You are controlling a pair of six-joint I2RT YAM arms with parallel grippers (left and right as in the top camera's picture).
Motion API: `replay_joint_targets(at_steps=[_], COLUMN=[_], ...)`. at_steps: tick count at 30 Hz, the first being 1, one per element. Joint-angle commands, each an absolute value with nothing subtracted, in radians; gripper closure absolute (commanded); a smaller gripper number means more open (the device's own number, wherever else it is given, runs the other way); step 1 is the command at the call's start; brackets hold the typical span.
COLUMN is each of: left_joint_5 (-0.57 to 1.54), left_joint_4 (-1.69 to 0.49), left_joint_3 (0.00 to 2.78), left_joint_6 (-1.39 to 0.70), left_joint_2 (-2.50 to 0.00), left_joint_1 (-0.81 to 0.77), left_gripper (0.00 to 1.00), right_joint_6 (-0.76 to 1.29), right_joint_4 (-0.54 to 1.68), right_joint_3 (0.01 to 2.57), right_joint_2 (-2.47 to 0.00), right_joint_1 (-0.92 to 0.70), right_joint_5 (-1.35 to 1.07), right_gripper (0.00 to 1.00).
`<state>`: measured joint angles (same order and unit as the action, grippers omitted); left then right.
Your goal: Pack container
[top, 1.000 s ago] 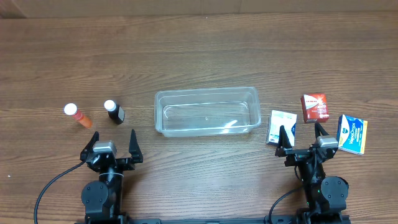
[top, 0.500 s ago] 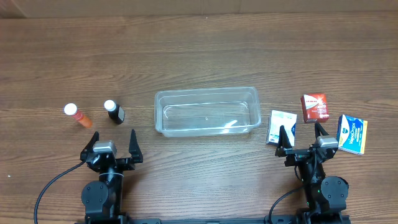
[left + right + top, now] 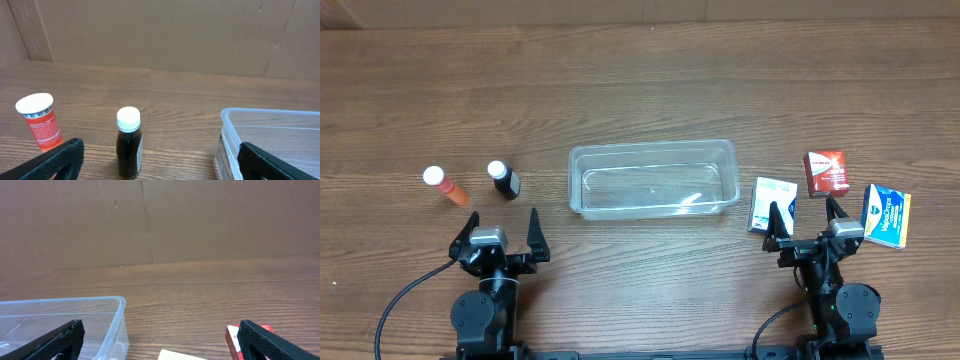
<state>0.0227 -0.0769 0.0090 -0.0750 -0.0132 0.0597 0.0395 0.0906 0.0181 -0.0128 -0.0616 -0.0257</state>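
The clear plastic container [image 3: 653, 179] sits empty in the middle of the table; it also shows in the left wrist view [image 3: 270, 135] and the right wrist view [image 3: 65, 325]. An orange bottle [image 3: 445, 186] and a dark bottle [image 3: 503, 180], both white-capped, stand to its left. A white box [image 3: 773, 204], a red box [image 3: 826, 172] and a blue-and-yellow box [image 3: 886, 215] lie to its right. My left gripper [image 3: 500, 233] is open and empty, just in front of the dark bottle [image 3: 129, 142]. My right gripper [image 3: 806, 222] is open and empty, near the white box.
A cardboard wall stands along the table's far edge [image 3: 160, 35]. Both arm bases sit at the near edge, with a black cable [image 3: 405, 300] trailing from the left one.
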Motion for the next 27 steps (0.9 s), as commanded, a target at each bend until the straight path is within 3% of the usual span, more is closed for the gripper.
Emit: replay_joint_targets(at_steps=[1,19,27], left_joint_5=[0.015,0.019,0.039], left_joint_4=[-0.078,-0.071,-0.132], left_joint_3=[0.005,0.005,0.047], left_joint_6=[-0.086,-0.086,-0.165], left_joint_2=[-0.005,-0.005,-0.006], left_joint_1=[0.065,0.065,0.065], left_gripper=[0.0,0.0,0.0], right_joint_6=[0.033,0.034,0.161], right_joint_4=[0.084,0.069,0.092], right_joint_3=[0.008,0.008,0.014], right_joint_2=[-0.003,-0.003,-0.003], right_joint_1=[-0.071,-0.071,-0.071], right_joint_5=[-0.02,-0.021,-0.043], right_gripper=[0.0,0.0,0.0])
